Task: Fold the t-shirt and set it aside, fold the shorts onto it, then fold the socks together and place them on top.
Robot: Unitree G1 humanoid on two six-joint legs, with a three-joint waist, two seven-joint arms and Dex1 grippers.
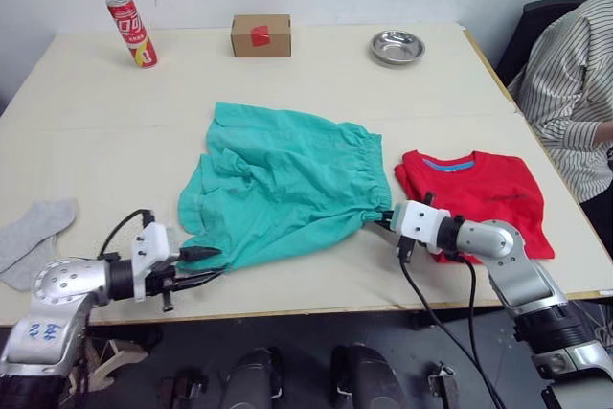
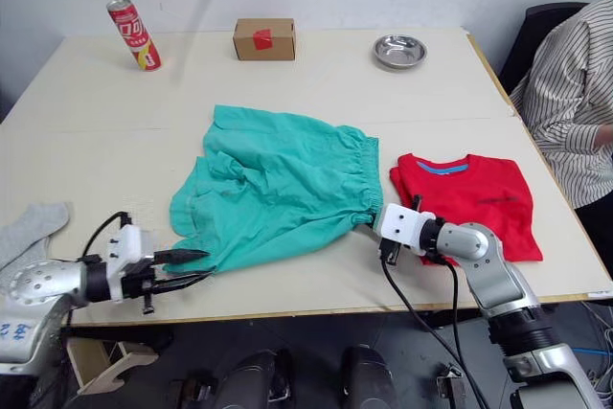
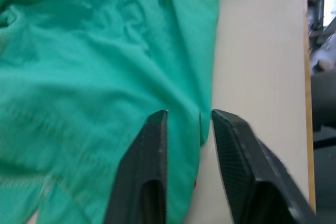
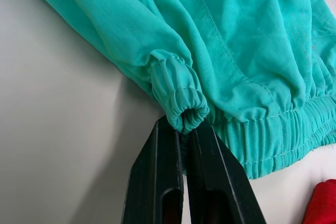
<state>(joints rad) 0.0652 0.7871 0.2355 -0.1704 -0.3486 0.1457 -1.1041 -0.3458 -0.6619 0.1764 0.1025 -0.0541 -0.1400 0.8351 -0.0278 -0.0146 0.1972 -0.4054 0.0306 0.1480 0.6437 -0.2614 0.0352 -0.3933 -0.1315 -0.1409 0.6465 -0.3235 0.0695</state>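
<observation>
The teal-green shorts (image 1: 283, 184) lie spread and crumpled in the middle of the table. My right gripper (image 1: 375, 217) is shut on the corner of their gathered waistband (image 4: 181, 111). My left gripper (image 1: 204, 265) is at the shorts' near left hem, open, with the cloth edge lying between its fingers (image 3: 155, 145). The red t-shirt (image 1: 484, 200) lies folded on the table to the right of the shorts, partly behind my right arm. The grey socks (image 1: 34, 235) rest at the table's left edge, apart from both grippers.
Along the table's far side stand a red can (image 1: 131, 31), a small cardboard box (image 1: 261, 35) and a metal bowl (image 1: 397, 46). A person in a striped shirt (image 1: 575, 93) sits at the right. The table's front edge (image 1: 316, 309) runs just below both grippers.
</observation>
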